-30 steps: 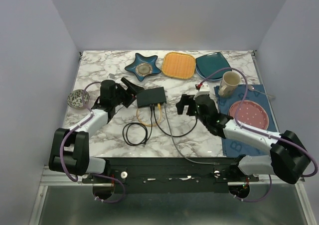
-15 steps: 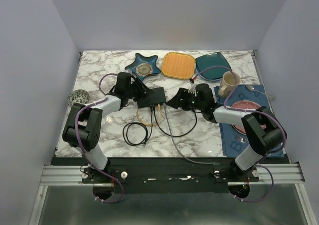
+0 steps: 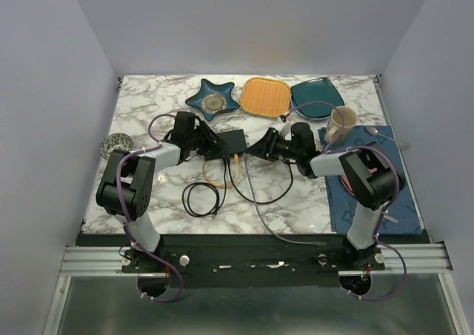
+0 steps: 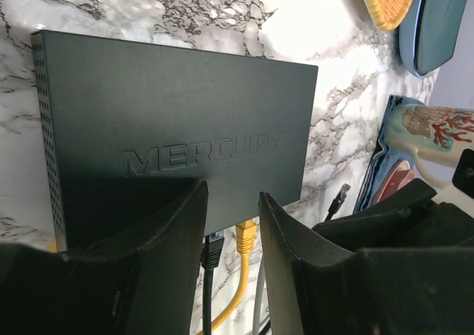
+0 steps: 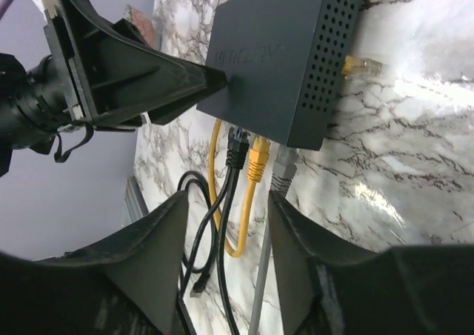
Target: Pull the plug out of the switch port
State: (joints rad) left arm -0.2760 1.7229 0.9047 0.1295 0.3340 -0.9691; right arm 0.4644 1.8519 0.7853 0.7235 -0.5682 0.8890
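The switch (image 3: pixel 227 141) is a flat matte black box at mid-table, with "MERCURY" on its top in the left wrist view (image 4: pixel 178 120). A black plug (image 5: pixel 237 144), a yellow plug (image 5: pixel 258 159) and a grey plug (image 5: pixel 283 173) sit in the sockets on its near edge. My left gripper (image 3: pixel 208 147) is open at the switch's left end, its fingertip (image 5: pixel 215 79) on the top face; in its own view (image 4: pixel 233 201) the jaws frame the black plug (image 4: pixel 211 247) and the yellow plug (image 4: pixel 245 235). My right gripper (image 3: pixel 259 148) is open and empty just right of the switch, its jaws (image 5: pixel 228 198) apart around the cables below the plugs.
A star dish (image 3: pixel 212 100), an orange plate (image 3: pixel 266 97) and a teal plate (image 3: pixel 315 98) line the back. A mug (image 3: pixel 343 122) stands on a blue mat (image 3: pixel 370 194) at right. A small bowl (image 3: pixel 115 144) sits at left. A coiled black cable (image 3: pixel 201 198) lies in front.
Both arms have swung inward toward the switch. The left gripper moved right onto its left end; the right gripper moved left, close to its right side. Both have partly closed.
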